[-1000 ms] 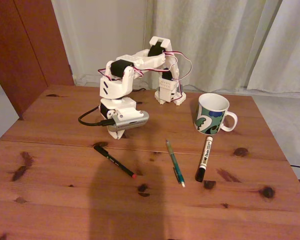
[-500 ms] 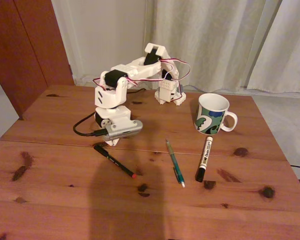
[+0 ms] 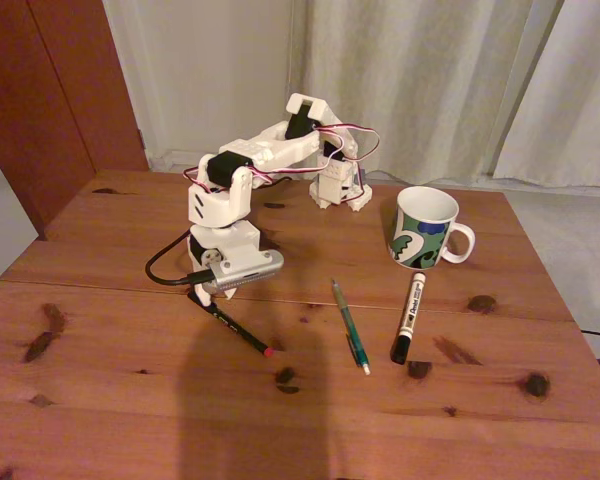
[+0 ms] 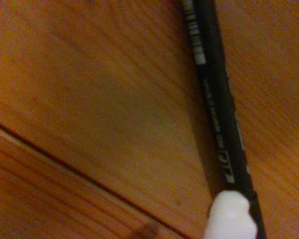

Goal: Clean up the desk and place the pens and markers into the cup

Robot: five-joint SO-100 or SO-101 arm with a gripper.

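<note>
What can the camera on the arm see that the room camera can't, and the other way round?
Only the wrist view shows the small white print along the black pen and a white fingertip right against it. Only the fixed view shows the whole scene: the arm, the gripper low over that pen's far end, the teal pen, the marker and the empty-looking cup. Both show the black pen lying on the desk near its seam.

It looks like a room in a home. Pale floor-length curtains (image 3: 450, 80) hang behind the far edge of a knotty pine desk (image 3: 130, 400), and a reddish-brown wooden door (image 3: 50, 90) stands past its far left corner.
</note>
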